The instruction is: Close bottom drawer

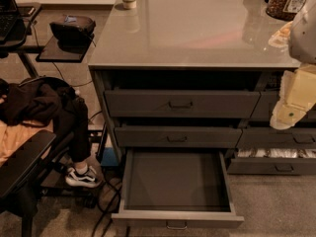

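1. Currently, we find the bottom drawer (177, 181) pulled far out over the floor. It is the lowest of the three stacked drawers in the middle of the view, and its bare dark inside is fully exposed. Its low front faces the camera, with the small pull handle (176, 226) at its centre.
2. We note that the middle drawer (177, 137) and the top drawer (180, 103) sit close to the cabinet face under the grey surface (197, 28). They give the plane to which the low front must return.
3. We locate the hand (291, 107) at the edge of the view, beside the cabinet. It is raised to about the level of the upper drawers and is well apart from the bottom drawer. We note that it is wide open.
4. We judge that the hand is held high and to the side to keep clear of the projecting drawer. No contact is made, so closing has not yet begun.
5. We judge that the next move calls for lowering the hand in front of the low front. A straight push near the pull handle keeps the wide drawer from skewing.
6. We flag two hazards:
   - The drawer with pale packets (274, 153) stands partly out, just beside the approach path.
   - The cables (106, 201) lie on the floor near the drawer's far side.
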You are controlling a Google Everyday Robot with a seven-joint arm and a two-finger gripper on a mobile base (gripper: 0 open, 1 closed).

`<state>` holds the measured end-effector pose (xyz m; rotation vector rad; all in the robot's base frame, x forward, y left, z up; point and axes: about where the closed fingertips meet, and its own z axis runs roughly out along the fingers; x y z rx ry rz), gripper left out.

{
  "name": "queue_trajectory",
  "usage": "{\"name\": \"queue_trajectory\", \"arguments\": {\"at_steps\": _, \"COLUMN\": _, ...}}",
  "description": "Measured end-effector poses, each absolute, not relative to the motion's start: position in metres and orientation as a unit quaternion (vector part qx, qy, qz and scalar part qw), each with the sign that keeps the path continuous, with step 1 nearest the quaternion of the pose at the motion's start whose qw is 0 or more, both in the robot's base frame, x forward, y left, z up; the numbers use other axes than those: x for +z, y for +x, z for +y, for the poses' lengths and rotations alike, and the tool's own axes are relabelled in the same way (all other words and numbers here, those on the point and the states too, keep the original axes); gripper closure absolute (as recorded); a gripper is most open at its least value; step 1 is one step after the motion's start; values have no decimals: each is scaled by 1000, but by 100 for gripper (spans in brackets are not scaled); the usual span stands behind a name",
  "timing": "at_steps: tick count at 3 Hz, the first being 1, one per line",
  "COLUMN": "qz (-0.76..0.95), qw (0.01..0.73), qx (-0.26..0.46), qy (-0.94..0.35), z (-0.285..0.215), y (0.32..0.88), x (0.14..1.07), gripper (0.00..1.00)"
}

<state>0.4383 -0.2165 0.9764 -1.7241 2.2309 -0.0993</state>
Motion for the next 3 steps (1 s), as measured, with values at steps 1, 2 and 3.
{"name": "queue_trajectory", "arguments": {"at_steps": 1, "qz": 781, "qw": 159, "qx": -35, "qy": -603, "z": -217, "y": 438, "x": 976, "gripper": 0}}
{"name": "queue_trajectory", "arguments": {"at_steps": 2, "qz": 780, "qw": 144, "qx": -31, "qy": -608, "z": -218, "y": 429, "x": 961, "gripper": 0}}
{"name": "queue_trajectory", "arguments": {"at_steps": 3, "qz": 779, "qw": 126, "qx": -11, "qy": -614, "z": -221, "y": 407, "x": 923, "gripper": 0}}
